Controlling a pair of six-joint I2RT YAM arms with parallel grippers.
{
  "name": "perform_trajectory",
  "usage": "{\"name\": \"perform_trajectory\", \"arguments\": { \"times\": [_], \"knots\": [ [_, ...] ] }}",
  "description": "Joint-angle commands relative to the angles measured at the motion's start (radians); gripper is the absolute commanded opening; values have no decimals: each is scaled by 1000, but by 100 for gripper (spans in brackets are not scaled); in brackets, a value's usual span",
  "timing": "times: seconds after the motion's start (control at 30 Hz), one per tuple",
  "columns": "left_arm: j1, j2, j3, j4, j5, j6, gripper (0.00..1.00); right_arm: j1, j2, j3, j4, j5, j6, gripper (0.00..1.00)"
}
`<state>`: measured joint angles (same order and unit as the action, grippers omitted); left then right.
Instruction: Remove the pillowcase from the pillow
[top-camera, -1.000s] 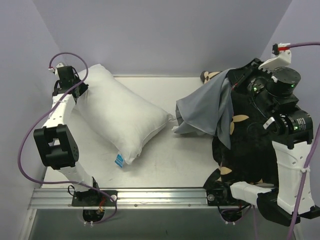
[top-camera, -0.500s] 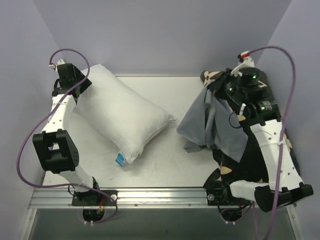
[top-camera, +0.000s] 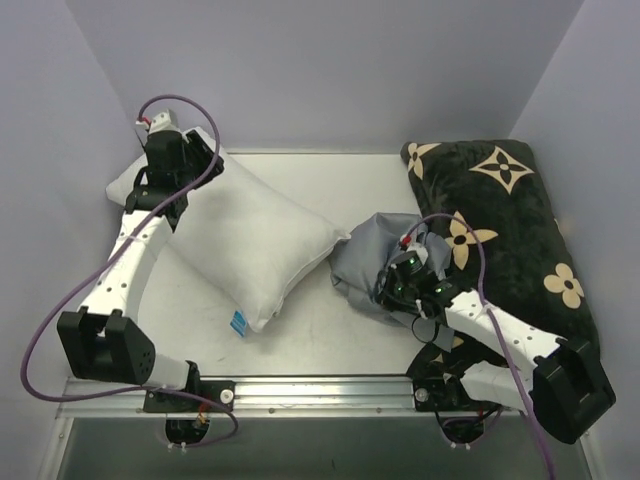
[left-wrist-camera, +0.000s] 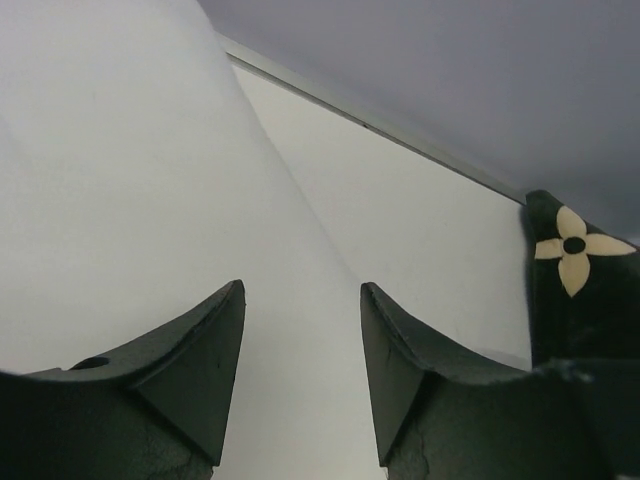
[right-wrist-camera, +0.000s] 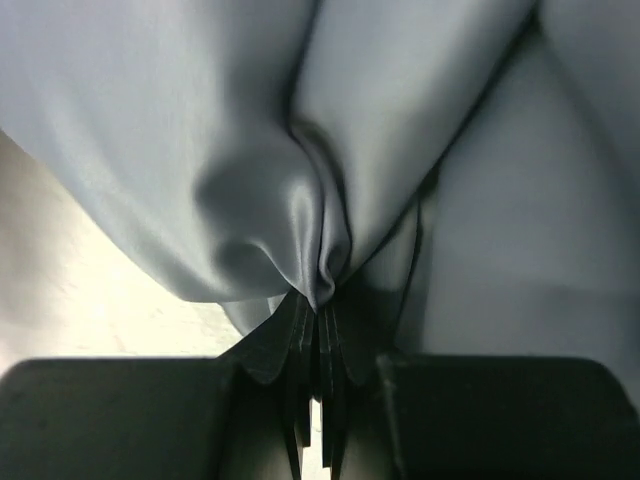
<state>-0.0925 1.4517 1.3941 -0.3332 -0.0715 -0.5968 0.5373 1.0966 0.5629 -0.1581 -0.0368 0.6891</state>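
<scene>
- Plump white rectangular pillow (top-camera: 250, 240): far-left edge partly hidden under the left arm (top-camera: 135, 255).
- Crumpled grey fabric pillowcase (top-camera: 358, 262): partly covered by the right arm (top-camera: 490, 325); it overflows the right wrist view's edges.
- Small blue tag (top-camera: 238, 320): markings too small to read.

White pillow (top-camera: 255, 240), grey pillowcase (top-camera: 362, 262), tan-flowered black cushion (top-camera: 515, 235).

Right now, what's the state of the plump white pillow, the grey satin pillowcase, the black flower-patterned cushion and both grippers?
Plump white pillow: bare, lying flat.
Grey satin pillowcase: off the pillow, crumpled beside it.
Black flower-patterned cushion: lying flat, partly covered.
Left gripper: open, holding nothing.
Right gripper: shut on the pillowcase.
</scene>
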Motion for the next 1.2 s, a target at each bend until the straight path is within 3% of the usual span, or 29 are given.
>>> {"name": "perform_trajectory", "arguments": {
  "times": [0.0, 0.1, 0.2, 0.23, 0.3, 0.33, 0.4, 0.43, 0.47, 0.8, 1.17],
  "knots": [
    [-61, -88, -36, 26, -28, 37, 58, 102, 58, -63, 144, 147, 89, 0],
    [-113, -138, -89, 30, -17, 51, 59, 153, 75, -58, 163, 166, 84, 0],
    [-156, -187, -142, 22, -4, 52, 60, 168, 14, -18, 56, 202, 46, 15],
    [-171, -200, -167, 14, -4, 60, 60, 170, -39, 20, 22, 210, 33, 29],
    [-214, -233, -185, 2, -5, 61, 61, 171, -101, 64, -71, 221, 4, 41],
    [-228, -246, -204, 0, -4, 64, 61, 171, -151, 116, -105, 227, -5, 55],
    [-260, -280, -217, -13, -10, 71, 62, 173, -190, 167, -188, 232, -35, 66],
    [-291, -290, -228, -23, -11, 81, 62, 171, -211, 219, -210, 230, -49, 94],
    [-309, -309, -233, -30, -11, 86, 62, 171, -221, 244, -228, 232, -62, 100],
    [-584, -441, -288, -106, -105, 210, 64, 173, -274, 457, -282, 393, -149, 100],
    [-602, -593, -397, -89, -45, 239, 65, 170, -241, 466, -239, 456, -195, 100]
  ]
}}
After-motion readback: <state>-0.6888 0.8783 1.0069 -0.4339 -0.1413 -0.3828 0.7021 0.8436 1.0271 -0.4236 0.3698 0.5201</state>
